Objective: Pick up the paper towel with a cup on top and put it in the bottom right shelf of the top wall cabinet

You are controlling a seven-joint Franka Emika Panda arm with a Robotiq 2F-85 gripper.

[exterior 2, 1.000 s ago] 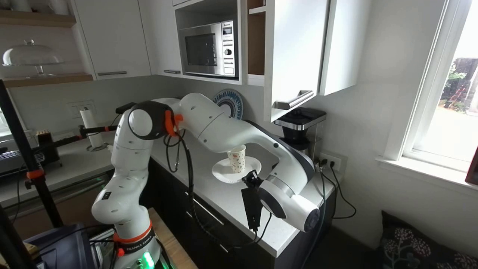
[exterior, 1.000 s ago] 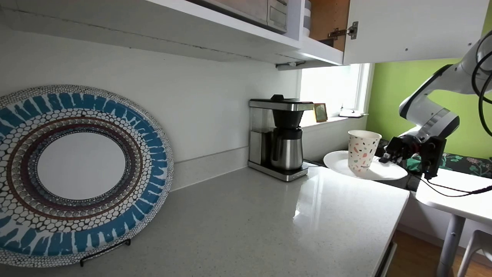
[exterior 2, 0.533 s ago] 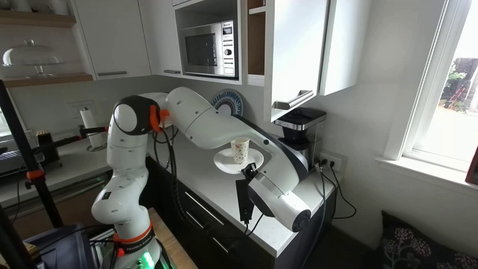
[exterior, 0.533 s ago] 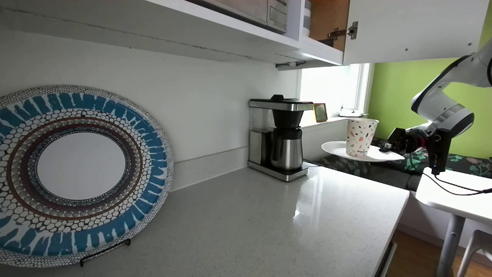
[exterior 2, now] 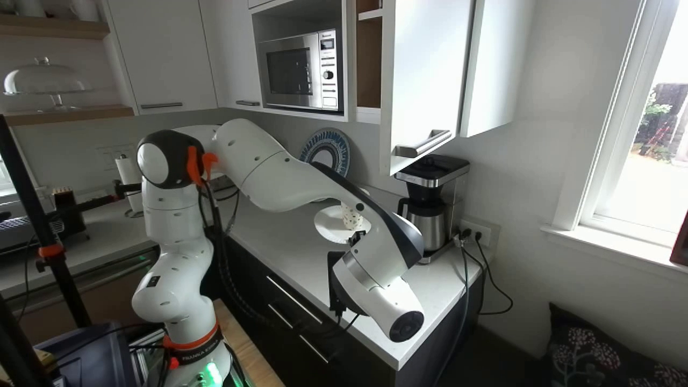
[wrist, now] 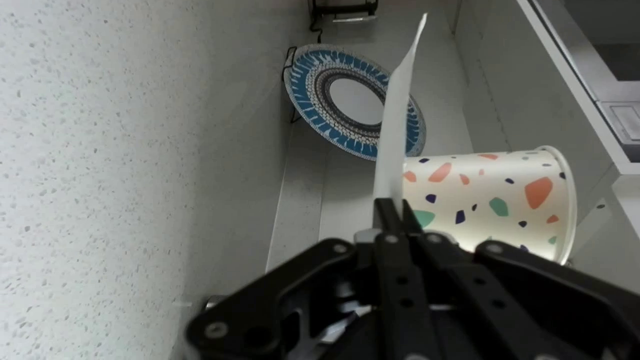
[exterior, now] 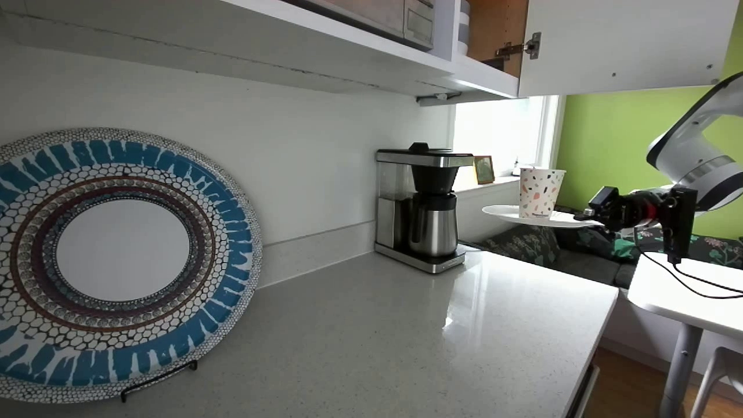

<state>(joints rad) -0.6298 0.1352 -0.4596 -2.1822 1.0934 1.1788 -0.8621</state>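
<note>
Clamped down, the end effector pinches one edge of the paper towel, which looks on my screens like a thin, round white plate. On that sheet stands the cup, upright, pale cream with coloured flecks, a little in from the pinched edge. The pair is up clear of the desk; in an exterior view I see it nearly edge-on, to the right of the coffee maker and apart from it. My wrist view is turned sideways, so the sheet runs up the screen there and the cup seems to lie over. In an exterior view I also get the sheet left of the coffee maker, with part of the cup hidden behind the robot arm.

Above the coffee maker I have the top wall cabinet, brown wood inside, its white door open. Of the bottom right shelf I can make out mainly the white front edge, also higher than the coffee maker. Well to the left of the coffee maker the large blue-patterned plate stands on edge, and the microwave sits up and left of the coffee maker too.
</note>
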